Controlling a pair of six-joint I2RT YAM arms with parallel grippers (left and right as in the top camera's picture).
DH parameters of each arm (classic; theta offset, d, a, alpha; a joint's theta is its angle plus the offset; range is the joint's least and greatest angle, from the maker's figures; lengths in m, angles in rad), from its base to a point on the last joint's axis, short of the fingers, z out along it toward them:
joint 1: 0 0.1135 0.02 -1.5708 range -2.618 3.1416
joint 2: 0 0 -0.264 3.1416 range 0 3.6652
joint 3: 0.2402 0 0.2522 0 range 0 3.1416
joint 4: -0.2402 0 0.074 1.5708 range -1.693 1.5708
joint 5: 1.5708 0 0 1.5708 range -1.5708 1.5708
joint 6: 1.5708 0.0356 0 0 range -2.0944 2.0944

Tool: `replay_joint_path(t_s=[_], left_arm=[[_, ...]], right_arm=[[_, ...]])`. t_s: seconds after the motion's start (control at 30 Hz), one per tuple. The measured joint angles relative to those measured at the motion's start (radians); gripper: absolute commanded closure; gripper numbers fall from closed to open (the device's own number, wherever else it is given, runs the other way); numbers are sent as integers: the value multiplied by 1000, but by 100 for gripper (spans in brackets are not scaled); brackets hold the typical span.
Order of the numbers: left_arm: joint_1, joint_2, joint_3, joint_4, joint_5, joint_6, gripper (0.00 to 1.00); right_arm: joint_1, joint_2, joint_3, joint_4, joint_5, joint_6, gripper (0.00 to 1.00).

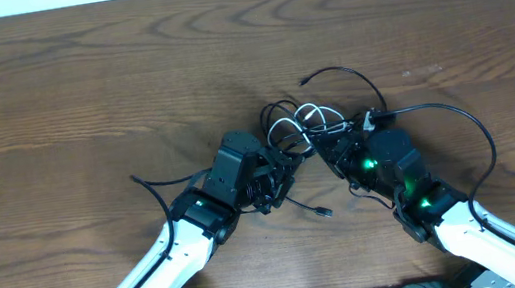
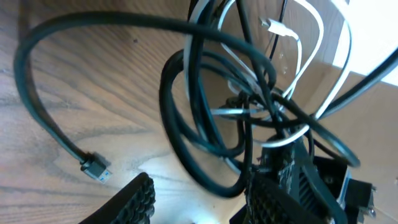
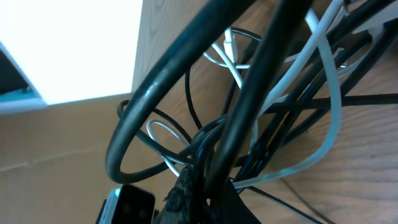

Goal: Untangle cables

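The left hand [image 1: 276, 170] sits released, the right hand [image 1: 339, 149] clenched on the cables [image 1: 297, 121] mid-frame; pulling could cinch the interlocked loops into a tighter knot.

place: robotics lab bench | evidence: wood-grain table [image 1: 47, 83]; two white robot arms [image 1: 150, 275] at its edge

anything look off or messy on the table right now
Only the cables: black and white loops are knotted through each other in one clump mid-table, between the left pincer and right pincer. One black plug end trails loose on the table nearby. No damage shows.
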State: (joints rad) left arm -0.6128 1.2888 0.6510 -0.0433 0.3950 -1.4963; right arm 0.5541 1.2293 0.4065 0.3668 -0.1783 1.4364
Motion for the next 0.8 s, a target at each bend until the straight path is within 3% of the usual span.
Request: replay_joint_path(t_s=[0.33,0.53,0.8], left_arm=[[-1,0,0,-24,-117,-4,59],[0,0,0,-29,-156,-19,93],[4,0,12,-101,-208,48,92]], right_arm=[[0,0,0,5,-85,0,99],[0,0,0,7,-103,0,99],[-7,8,-2,-12,-148,-74,99]])
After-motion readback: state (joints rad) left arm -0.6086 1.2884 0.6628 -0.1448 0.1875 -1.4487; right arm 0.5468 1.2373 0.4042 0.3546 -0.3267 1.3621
